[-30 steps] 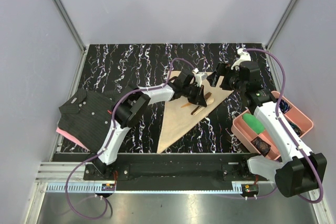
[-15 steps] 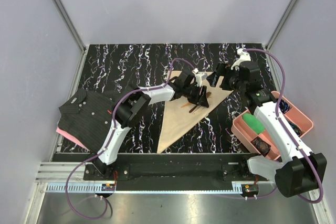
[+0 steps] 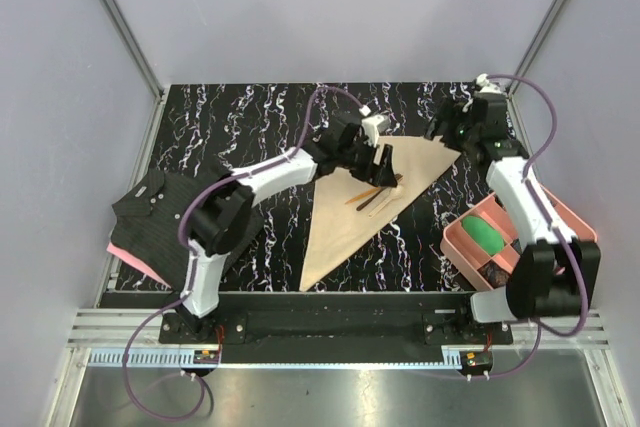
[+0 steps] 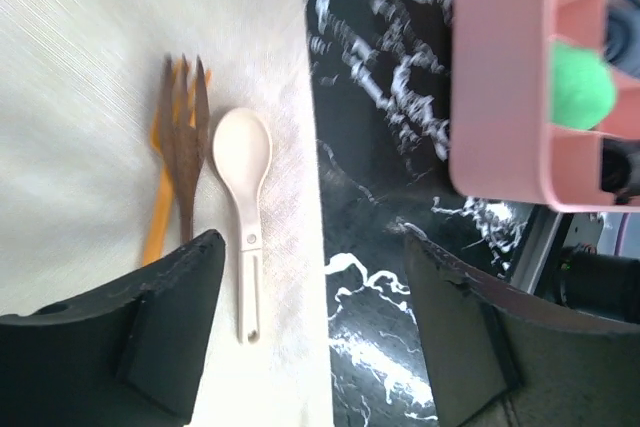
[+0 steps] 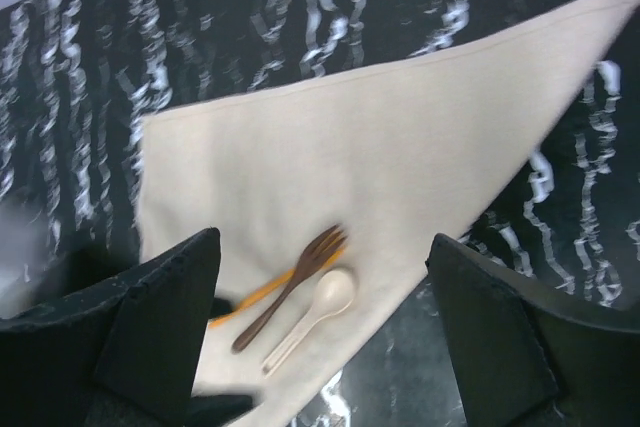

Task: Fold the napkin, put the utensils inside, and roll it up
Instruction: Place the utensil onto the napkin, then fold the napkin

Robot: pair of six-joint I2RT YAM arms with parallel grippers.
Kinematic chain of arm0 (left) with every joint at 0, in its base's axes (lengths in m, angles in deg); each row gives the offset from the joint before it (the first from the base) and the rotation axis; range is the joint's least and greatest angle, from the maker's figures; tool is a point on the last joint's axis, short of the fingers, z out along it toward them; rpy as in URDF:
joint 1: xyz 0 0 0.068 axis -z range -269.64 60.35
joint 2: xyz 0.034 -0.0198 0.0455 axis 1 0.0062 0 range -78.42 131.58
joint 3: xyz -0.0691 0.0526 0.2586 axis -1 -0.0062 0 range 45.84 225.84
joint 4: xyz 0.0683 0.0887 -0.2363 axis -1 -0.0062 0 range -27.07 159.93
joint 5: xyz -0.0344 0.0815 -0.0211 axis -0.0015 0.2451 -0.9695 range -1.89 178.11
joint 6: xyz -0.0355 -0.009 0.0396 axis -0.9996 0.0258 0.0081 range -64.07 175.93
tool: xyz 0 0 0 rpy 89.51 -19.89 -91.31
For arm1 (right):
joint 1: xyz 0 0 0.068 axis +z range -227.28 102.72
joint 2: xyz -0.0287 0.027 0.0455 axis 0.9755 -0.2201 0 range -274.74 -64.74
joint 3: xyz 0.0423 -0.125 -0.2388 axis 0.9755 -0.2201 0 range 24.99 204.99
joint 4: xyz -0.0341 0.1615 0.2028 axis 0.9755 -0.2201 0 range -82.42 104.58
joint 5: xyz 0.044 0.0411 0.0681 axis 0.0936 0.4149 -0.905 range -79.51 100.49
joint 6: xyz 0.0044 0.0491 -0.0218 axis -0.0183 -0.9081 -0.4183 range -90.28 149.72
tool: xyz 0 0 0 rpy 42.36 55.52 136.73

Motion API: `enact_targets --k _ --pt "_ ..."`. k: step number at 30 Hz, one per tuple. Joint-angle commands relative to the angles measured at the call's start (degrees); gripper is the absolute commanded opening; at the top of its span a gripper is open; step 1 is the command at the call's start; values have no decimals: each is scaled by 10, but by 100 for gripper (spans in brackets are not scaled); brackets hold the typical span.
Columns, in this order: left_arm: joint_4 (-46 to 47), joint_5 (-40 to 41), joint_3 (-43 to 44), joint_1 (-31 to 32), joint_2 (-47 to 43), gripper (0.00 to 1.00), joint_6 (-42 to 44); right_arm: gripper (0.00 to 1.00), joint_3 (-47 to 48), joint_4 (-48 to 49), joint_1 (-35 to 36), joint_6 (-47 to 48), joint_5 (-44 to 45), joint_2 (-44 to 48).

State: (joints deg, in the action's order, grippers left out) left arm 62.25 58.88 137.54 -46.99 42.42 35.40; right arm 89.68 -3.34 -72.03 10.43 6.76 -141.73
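Napkin (image 3: 345, 232), beige and folded into a triangle, lies at the middle of the black marbled table (image 3: 230, 127), its long tip pointing to about 7 o'clock in the top view. Near the cloth's edge on the 3 o'clock side lie three utensils close together: a pale spoon (image 4: 243, 162) nearest the edge, a dark brown fork (image 4: 185, 147) just beside it, and an orange stick (image 4: 157, 212) partly under the fork. The left gripper (image 3: 383, 165) hangs over their handle ends with its jaws wide apart and nothing between them. The right gripper (image 3: 445, 127), toward 1 o'clock from the napkin, is likewise spread and holds nothing. A pink tray (image 3: 460, 242) with a green item (image 3: 487, 237) sits at 4 o'clock, and a dark cloth (image 3: 165, 222) at 9 o'clock.
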Motion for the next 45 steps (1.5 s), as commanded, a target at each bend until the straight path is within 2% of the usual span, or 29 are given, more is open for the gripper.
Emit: enact_targets --k 1,5,10,14,20,24,28,39,45 --pt "-23 56 -45 -35 -127 78 26 93 74 9 -72 14 0 -84" --pt "-64 88 -117 -96 -233 80 -2 90 111 10 -163 3 -37 -158" --pt "-103 81 -180 -179 -325 81 -8 85 166 9 -205 21 -41 -271" --pt "-178 88 -188 -199 -367 82 25 79 207 11 -227 21 -58 -338" --pt "-239 80 -174 -209 -380 84 82 77 245 27 -240 4 -109 -400" --pt "-247 101 -173 -218 -371 84 104 77 249 45 -241 -9 -123 -428" --pt "-247 87 -182 -223 -363 84 103 76 261 56 -241 -21 -142 -453" --pt "-240 81 -204 -222 -365 84 97 62 285 55 -241 -16 -125 -500" --pt "-239 78 -203 -223 -363 84 95 58 299 54 -242 -9 -120 -514"
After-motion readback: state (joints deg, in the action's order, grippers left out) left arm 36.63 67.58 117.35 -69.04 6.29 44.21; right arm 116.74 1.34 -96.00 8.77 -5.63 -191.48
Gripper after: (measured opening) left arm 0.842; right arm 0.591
